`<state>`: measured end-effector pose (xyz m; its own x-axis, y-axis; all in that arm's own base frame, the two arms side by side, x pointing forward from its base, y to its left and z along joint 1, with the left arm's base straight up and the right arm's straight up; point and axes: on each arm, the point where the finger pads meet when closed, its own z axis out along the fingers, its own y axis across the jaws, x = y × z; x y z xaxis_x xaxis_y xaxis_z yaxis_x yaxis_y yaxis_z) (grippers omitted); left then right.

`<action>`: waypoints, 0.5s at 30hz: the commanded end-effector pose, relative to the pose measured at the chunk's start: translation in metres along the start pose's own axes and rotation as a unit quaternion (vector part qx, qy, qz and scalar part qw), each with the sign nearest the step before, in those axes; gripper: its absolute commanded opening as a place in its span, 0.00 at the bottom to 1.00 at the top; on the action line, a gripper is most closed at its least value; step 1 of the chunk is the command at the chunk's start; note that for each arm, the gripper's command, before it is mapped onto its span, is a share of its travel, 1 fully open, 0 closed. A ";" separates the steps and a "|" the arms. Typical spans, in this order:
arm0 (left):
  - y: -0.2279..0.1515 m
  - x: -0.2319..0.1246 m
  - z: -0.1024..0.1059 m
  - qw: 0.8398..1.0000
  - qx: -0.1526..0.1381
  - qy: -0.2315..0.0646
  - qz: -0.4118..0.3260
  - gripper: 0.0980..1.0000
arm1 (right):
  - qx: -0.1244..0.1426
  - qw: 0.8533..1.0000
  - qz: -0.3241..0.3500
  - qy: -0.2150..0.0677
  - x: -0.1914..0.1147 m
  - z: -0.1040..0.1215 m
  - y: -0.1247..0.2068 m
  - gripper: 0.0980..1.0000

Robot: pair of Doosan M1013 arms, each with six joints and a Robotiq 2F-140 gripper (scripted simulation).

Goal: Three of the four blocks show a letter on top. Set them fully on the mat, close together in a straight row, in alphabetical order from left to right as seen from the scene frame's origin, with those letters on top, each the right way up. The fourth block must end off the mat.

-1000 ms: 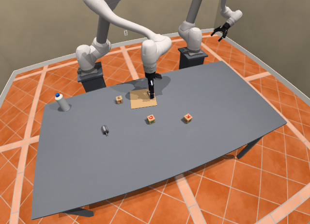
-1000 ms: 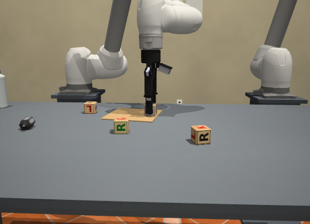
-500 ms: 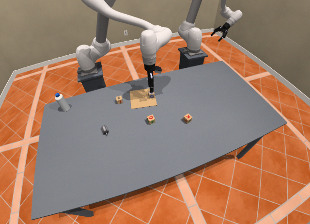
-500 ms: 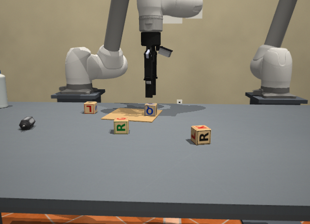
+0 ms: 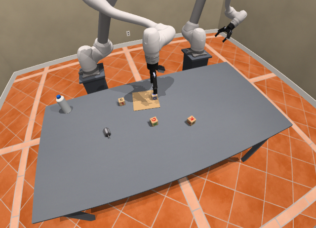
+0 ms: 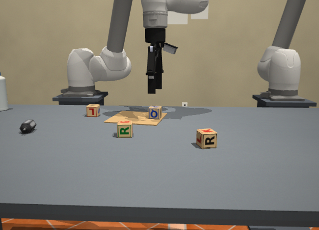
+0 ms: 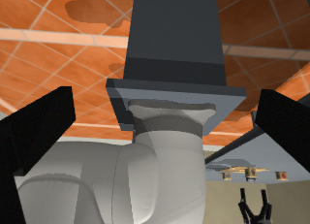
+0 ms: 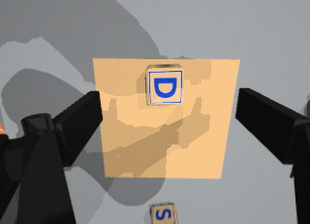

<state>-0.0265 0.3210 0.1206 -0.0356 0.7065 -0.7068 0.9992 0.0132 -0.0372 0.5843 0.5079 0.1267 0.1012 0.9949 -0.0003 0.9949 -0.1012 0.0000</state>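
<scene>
Right wrist cam, hand (image 5: 153,87) (image 6: 155,90) (image 7: 254,189) (image 8: 169,92) wide open, up off D blk (image 5: 154,96) (image 6: 155,112) (image 7: 250,173) (image 8: 165,87)

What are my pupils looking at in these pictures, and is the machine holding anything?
These are two robot arms, each ending in a two-fingered gripper. The top picture looks down on the table; the exterior one faces the arms across it. Each wrist picture comes from a camera on that arm, framed by its own black fingers.

On the table is a tan mat with a D-topped block on it. Off it are three more lettered blocks, a blue-capped bottle and a small dark object I can't identify.

Nothing is held: the right gripper is open above the D-topped block; the left gripper is open, away from the table.
</scene>
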 end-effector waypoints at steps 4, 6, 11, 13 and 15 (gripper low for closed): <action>0.000 0.000 0.000 1.000 0.000 0.000 0.000 1.00 | 0.000 1.000 0.000 0.001 0.000 -0.001 0.000 1.00; 0.000 0.000 0.000 1.000 0.000 0.000 0.000 1.00 | 0.000 1.000 0.000 0.001 0.000 -0.001 0.000 1.00; 0.000 0.000 0.000 1.000 0.000 0.000 0.000 1.00 | 0.000 1.000 0.000 0.001 0.000 -0.001 0.000 1.00; 0.000 0.000 0.000 1.000 0.000 0.000 0.000 1.00 | 0.000 1.000 0.000 0.001 0.000 -0.001 0.000 1.00; 0.000 0.000 0.000 1.000 0.000 0.000 0.000 1.00 | 0.000 1.000 -0.005 0.001 0.000 -0.001 0.001 1.00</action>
<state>-0.0265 0.3210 0.1206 -0.0356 0.7065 -0.7068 0.9992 0.0132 -0.0372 0.5844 0.5080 0.1269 0.1002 0.9950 -0.0002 0.9950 -0.1002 0.0001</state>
